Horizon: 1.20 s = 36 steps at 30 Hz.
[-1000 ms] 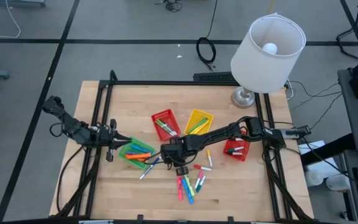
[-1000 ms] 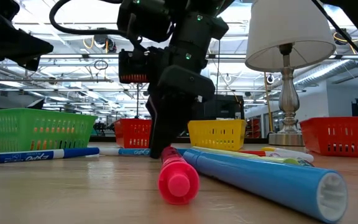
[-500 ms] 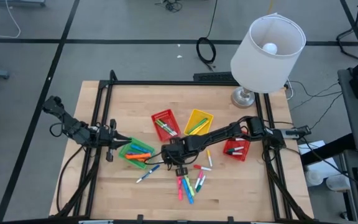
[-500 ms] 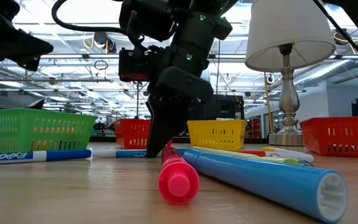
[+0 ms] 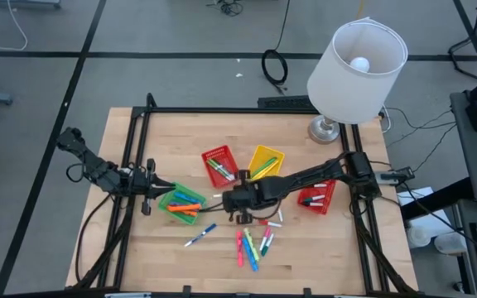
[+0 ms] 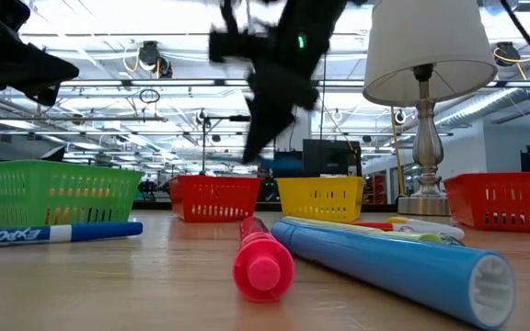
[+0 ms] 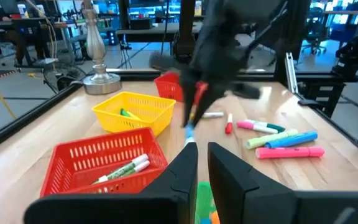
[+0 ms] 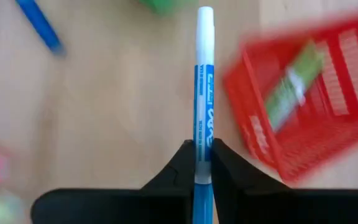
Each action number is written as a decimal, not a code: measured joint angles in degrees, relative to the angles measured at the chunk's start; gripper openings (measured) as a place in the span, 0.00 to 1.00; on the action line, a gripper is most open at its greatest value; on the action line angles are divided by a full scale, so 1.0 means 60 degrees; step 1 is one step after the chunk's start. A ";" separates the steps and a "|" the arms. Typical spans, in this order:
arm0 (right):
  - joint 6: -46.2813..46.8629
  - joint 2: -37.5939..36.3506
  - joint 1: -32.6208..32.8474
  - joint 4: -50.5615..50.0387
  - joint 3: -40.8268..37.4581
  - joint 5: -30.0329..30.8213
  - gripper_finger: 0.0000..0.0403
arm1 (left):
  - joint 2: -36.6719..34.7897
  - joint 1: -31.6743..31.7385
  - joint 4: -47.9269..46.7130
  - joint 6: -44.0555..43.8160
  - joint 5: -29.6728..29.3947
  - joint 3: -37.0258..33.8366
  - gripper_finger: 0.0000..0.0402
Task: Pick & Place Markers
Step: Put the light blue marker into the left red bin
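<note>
Lifted since the earlier frame: one blue marker (image 8: 204,106), off the tabletop (image 5: 172,132) in the right claw (image 5: 228,199).
Claw clamped shut on the barrel, mid-tabletop beside the red basket (image 5: 220,165), likely for sorting. Loose markers (image 5: 253,245) near the front edge. Left claw (image 5: 157,193) narrowly parted, empty, waiting above the green basket (image 5: 180,204), left side.

Four baskets (image 5: 220,164) – two red, one yellow, one green; one lamp (image 5: 356,60); markers (image 5: 252,245) too many, uncounted.
</note>
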 joint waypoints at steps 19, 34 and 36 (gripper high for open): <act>-0.0462 -0.3967 0.0487 0.6969 -0.2771 -0.0791 0.04 | 0.0259 0.0000 0.0071 -0.0161 0.0078 0.0000 0.12; 0.2289 -0.4325 -0.0252 1.2726 -0.7522 -0.0475 0.04 | 0.0270 0.0000 0.0193 -0.0181 0.0001 0.0000 0.12; 0.2260 -0.4252 -0.0294 1.2294 -0.7240 -0.0432 0.04 | 0.0270 0.0000 0.0193 -0.0167 -0.0031 0.0000 0.12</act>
